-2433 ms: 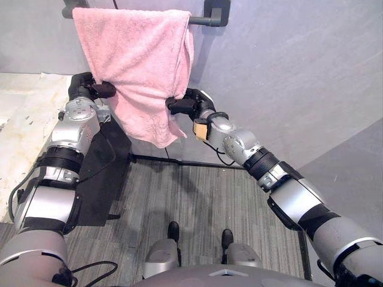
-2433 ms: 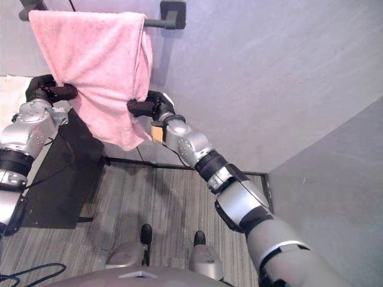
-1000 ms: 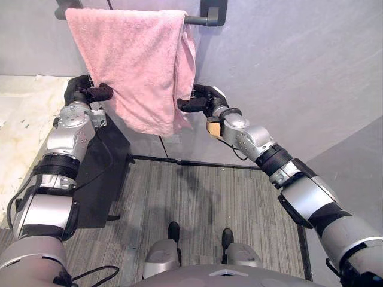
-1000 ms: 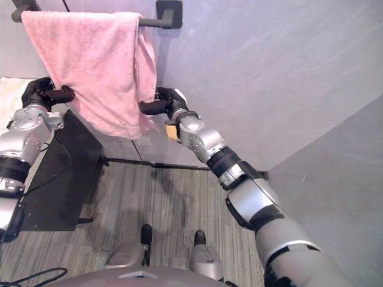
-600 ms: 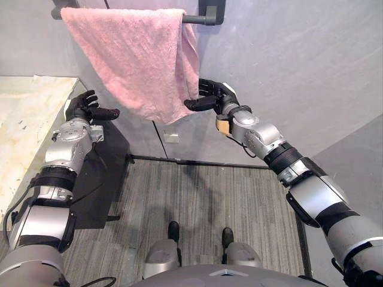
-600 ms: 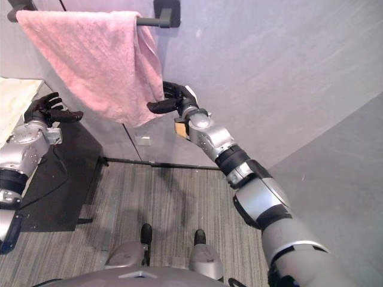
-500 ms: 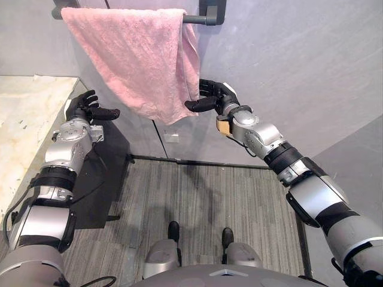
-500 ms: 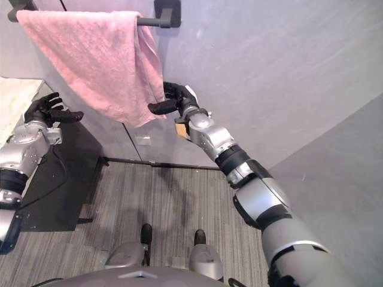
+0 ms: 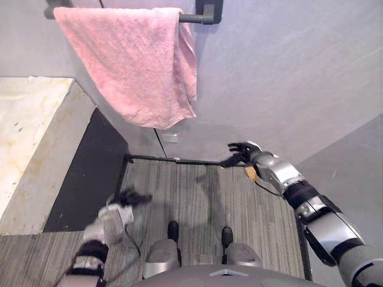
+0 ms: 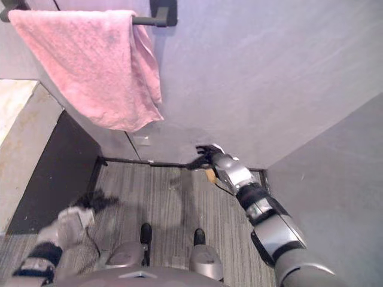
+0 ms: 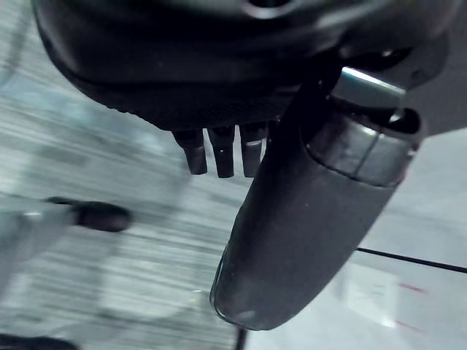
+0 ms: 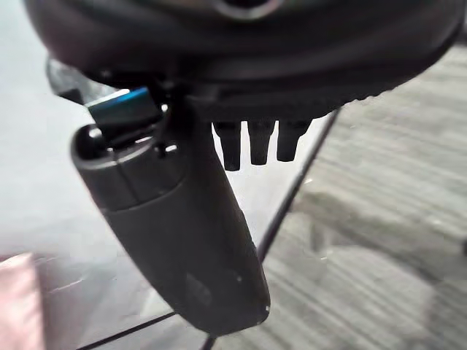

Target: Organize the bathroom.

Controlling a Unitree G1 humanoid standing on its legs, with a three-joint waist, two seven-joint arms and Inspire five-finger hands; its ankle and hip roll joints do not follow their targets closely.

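A grey wall (image 9: 287, 72) rises above a striped grey carpet floor (image 9: 203, 203), with a pale slab (image 9: 30, 137) and a counter's black side panel along the left side. The right hand (image 9: 242, 154) hangs low near the foot of the wall, fingers spread and relaxed, grasping nothing; in its wrist view the thumb (image 12: 182, 240) stands straight out and the fingers (image 12: 252, 146) are straight above the carpet. The left hand (image 9: 128, 197) is down over the carpet beside the black side panel, blurred in the head views; its wrist view shows a straight thumb (image 11: 306, 211) and straight fingers (image 11: 222, 149), released and empty. Well above both hands, a pink towel (image 9: 131, 66) hangs draped over a dark towel bar (image 9: 194, 17) fixed to the wall, its lower edge slanting and free, apart from either hand. A dark thin rail (image 9: 173, 160) runs along the base of the wall, and a small pale plate (image 9: 170, 138) sits on the wall below the towel.
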